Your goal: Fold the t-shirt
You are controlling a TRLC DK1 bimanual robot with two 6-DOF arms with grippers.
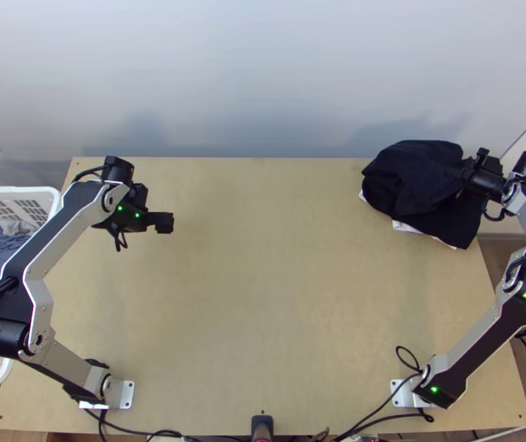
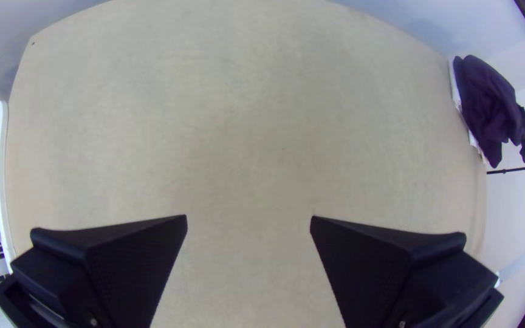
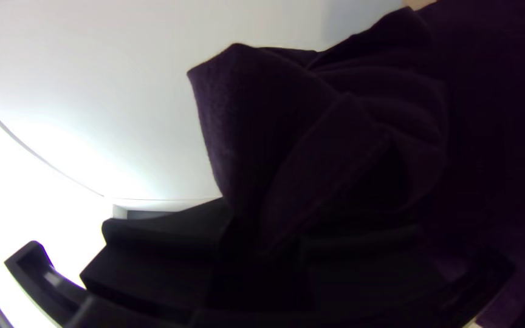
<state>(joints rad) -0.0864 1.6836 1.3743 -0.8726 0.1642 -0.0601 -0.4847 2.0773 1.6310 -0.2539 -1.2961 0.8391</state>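
Observation:
In the top view my left gripper [image 1: 163,222] hangs over the table's left part. The left wrist view has that gripper [image 2: 248,220] open, its fingers wide apart with bare table between them. A dark t-shirt [image 1: 416,175] lies bunched on a pile at the far right corner, with my right gripper [image 1: 481,177] at its right side. In the right wrist view the right gripper [image 3: 261,243] is shut on a gathered fold of the dark t-shirt [image 3: 335,115]. Which part of the shirt it pinches, I cannot tell.
White cloth [image 1: 404,227] pokes out under the dark pile. A white basket [image 1: 51,193] holding grey and blue clothes stands at the table's left edge. Bare wood [image 1: 263,258] spans the middle of the table. Cables run along the near edge.

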